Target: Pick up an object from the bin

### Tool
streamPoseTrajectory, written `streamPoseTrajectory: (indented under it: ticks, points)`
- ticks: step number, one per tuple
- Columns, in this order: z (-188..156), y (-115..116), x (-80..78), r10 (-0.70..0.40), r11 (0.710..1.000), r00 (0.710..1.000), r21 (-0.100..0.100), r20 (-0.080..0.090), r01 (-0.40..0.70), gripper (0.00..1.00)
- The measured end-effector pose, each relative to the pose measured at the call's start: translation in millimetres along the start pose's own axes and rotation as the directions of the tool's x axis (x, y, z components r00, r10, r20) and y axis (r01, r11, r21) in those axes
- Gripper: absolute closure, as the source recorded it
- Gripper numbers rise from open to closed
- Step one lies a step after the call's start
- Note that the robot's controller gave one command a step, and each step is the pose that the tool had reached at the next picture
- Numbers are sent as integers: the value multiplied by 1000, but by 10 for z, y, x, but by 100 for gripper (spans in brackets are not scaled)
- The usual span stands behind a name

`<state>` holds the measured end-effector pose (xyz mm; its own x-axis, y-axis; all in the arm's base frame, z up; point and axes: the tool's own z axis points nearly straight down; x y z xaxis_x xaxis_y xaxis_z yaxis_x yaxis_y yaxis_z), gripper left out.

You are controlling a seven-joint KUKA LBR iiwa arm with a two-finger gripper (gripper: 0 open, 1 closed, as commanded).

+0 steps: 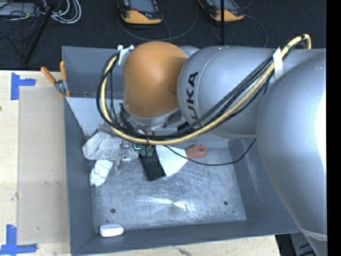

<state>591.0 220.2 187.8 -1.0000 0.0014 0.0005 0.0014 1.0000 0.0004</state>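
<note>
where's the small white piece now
In the camera view, the small white piece lies alone in the bin's lower-left corner, apart from the crumpled white cloth above it.

I count six, one each: checked cloth (103,144), white wad (100,172), white bar (111,230), black block (152,167), white sheet (174,162), pinkish bit (197,151).

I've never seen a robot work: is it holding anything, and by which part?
It cannot be told. The gripper is down beside a crumpled striped cloth, its grip hidden.
</note>
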Motion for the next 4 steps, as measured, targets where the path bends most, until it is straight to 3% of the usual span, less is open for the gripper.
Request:
streamPoseTrajectory:
  ticks: [1, 2, 3, 4]
  points:
    - [12, 1, -5, 0, 1000, 1000, 0, 1, 0, 0]
    - [581, -32, 178, -101, 995, 995, 0, 3, 101, 0]
    - [1102, 117, 210, -184, 983, 983, 0, 3, 184, 0]
    - [1123, 142, 181, -163, 987, 987, -1, 8, 163, 0]
